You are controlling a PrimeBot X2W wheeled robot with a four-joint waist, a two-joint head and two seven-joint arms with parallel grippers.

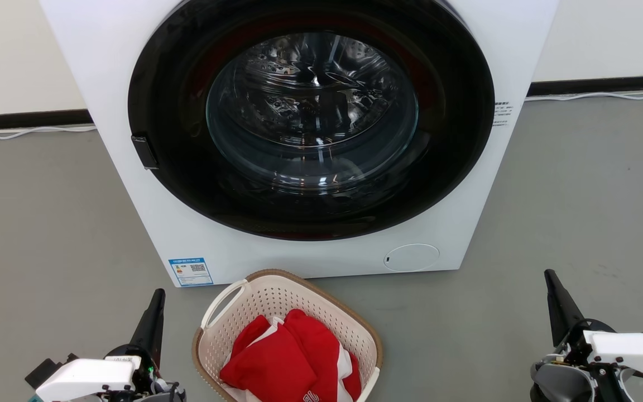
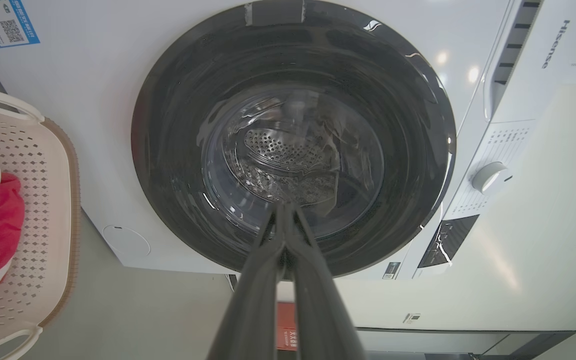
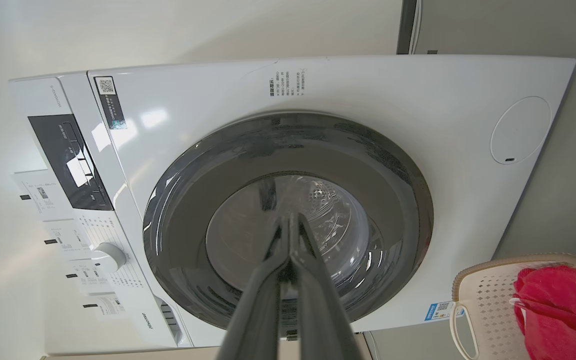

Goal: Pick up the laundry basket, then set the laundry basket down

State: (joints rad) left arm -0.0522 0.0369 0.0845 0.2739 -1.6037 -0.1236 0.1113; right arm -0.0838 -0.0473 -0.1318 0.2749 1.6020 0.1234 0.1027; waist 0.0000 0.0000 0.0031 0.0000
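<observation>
The laundry basket (image 1: 277, 298) stands on the floor just in front of the washer, cream-white and perforated with a tan rim and white loop handles. Red and white clothes (image 1: 285, 357) fill it. My left gripper (image 1: 157, 296) is shut and empty, to the left of the basket and apart from it. Far off to the basket's right, my right gripper (image 1: 549, 276) is shut with nothing in it. The left wrist view has the basket (image 2: 43, 210) at its left edge beyond the shut left gripper (image 2: 284, 207). The right wrist view has the basket (image 3: 488, 300) at lower right and the shut right gripper (image 3: 290, 217).
A white front-loading washer (image 1: 198, 234) with a shut dark round door (image 1: 310, 117) rises right behind the basket. Grey floor (image 1: 578, 212) stretches to both sides. A white wall with a dark skirting (image 1: 25, 119) and a pale cable runs along the back.
</observation>
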